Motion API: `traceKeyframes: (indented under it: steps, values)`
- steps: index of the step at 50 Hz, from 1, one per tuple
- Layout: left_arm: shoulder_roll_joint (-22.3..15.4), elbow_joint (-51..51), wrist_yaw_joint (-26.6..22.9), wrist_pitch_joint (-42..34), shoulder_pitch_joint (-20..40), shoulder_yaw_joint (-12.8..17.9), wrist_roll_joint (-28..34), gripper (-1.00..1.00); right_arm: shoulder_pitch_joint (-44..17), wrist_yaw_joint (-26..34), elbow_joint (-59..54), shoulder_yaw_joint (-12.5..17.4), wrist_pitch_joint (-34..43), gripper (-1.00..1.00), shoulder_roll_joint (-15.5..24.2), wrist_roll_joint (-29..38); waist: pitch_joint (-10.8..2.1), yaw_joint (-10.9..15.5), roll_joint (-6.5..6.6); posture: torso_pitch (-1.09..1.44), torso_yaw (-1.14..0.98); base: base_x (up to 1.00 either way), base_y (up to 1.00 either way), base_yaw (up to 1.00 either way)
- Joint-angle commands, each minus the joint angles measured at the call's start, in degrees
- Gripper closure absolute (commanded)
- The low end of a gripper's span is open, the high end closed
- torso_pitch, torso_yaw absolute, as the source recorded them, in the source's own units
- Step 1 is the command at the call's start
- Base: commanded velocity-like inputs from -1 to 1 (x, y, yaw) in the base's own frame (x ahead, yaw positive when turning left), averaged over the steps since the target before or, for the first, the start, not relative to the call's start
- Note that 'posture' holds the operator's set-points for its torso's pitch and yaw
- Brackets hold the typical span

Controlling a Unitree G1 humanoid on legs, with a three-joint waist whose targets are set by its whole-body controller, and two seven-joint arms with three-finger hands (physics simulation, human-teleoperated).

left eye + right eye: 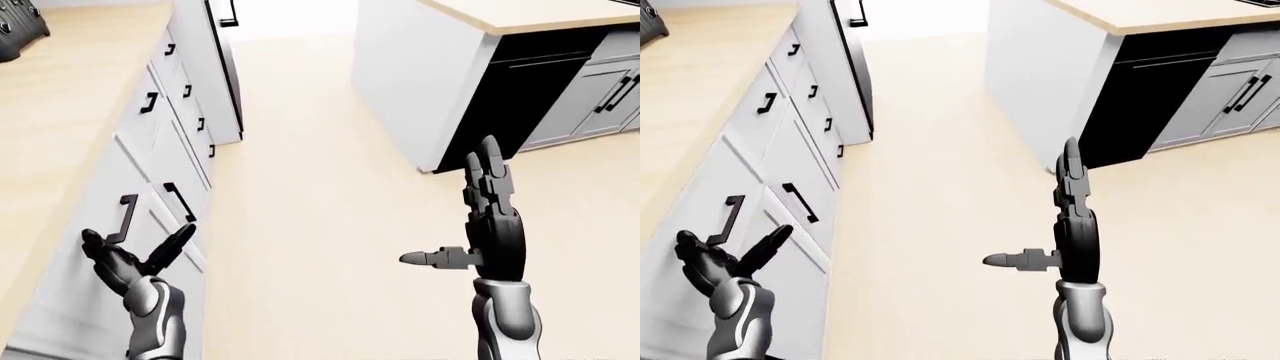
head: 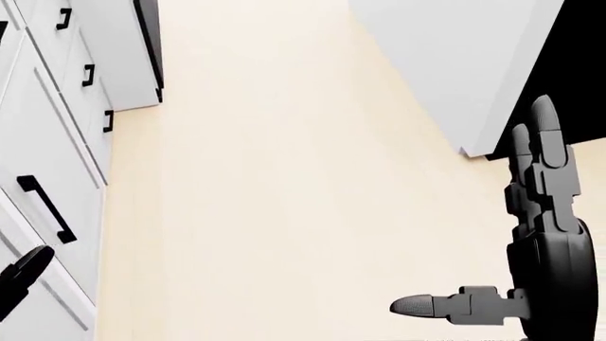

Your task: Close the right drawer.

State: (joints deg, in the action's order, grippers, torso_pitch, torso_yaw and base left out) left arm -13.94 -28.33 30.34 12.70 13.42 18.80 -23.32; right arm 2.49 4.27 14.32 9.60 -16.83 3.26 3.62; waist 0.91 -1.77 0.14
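Currently the left hand point(image 1: 135, 255) is raised at the lower left of the left-eye view with its fingers spread open, gripping nothing. It stands just beside the white cabinet run point(image 1: 175, 142), next to a drawer front point(image 1: 95, 247) that carries a black bracket handle point(image 1: 127, 217). Contact between this hand and the drawer front cannot be confirmed. Whether this drawer front stands out from the fronts around it cannot be told from these views.

The right hand point(image 1: 490, 225) is held upright over the pale wood floor point(image 1: 310, 225), fingers straight and pointing toward the top of the view, thumb extended sideways toward the left. It is open and holds nothing, well apart from any cabinet.

A light wood worktop point(image 1: 60, 97) tops the cabinet run along the left edge of the left-eye view. A second black handle point(image 1: 180, 201) sits on the adjacent cabinet front, with smaller handles on the fronts farther up the view.

At the upper right, a white island point(image 1: 420, 75) with a wood top stands beside a black appliance panel point(image 1: 515, 90) and grey cabinet doors point(image 1: 590, 97).

The head view shows only a fingertip of the left hand at its lower left edge.
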Motion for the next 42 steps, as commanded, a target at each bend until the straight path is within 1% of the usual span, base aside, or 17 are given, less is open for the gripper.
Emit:
traceKeyframes:
  steps: [1, 9, 14, 18, 25, 42]
  values:
    - [-2.61, 3.08, 1.73, 4.06, 1.30, 3.08, 0.37, -1.00, -0.87, -0.25, 2.64, 0.20, -1.34, -1.00, 0.27, -0.11, -1.28, 0.49, 0.46, 0.00, 0.00, 0.00, 0.00, 0.00]
    - [-4.60, 0.96, 1.74, 5.13, 1.45, 4.59, -0.71, -1.00, -0.90, -0.14, 2.82, 0.25, -1.16, -1.00, 0.30, -0.12, -1.24, 0.33, 0.54, 0.00, 0.00, 0.00, 0.00, 0.00]
    - [-6.39, 0.29, 1.71, 5.56, 0.81, 6.57, -2.46, -1.00, -0.90, -0.13, 3.02, 0.20, -1.00, -1.00, 0.27, -0.04, -1.22, 0.28, 0.62, 0.00, 0.00, 0.00, 0.00, 0.00]
    - [-7.88, -2.79, 1.27, 7.39, 0.82, 7.65, -3.41, -1.00, -0.92, -0.17, 3.39, 0.09, -0.60, -1.00, 0.22, 0.11, -0.99, 0.22, 0.53, 0.00, 0.00, 0.00, 0.00, 0.00]
    - [-9.93, -3.33, 1.62, 7.52, 0.37, 9.00, -4.92, -1.00, -0.96, -0.15, 3.39, 0.11, -0.55, -1.00, 0.26, 0.07, -0.73, 0.04, 0.56, 0.00, 0.00, 0.00, 0.00, 0.00]
    - [-9.43, -2.04, 1.69, 7.37, -0.21, 8.71, -4.93, -1.00, -0.80, -0.16, 3.03, 0.15, -1.03, -1.00, 0.23, 0.13, -0.61, -0.38, 0.35, 0.00, 0.00, 0.00, 0.00, 0.00]
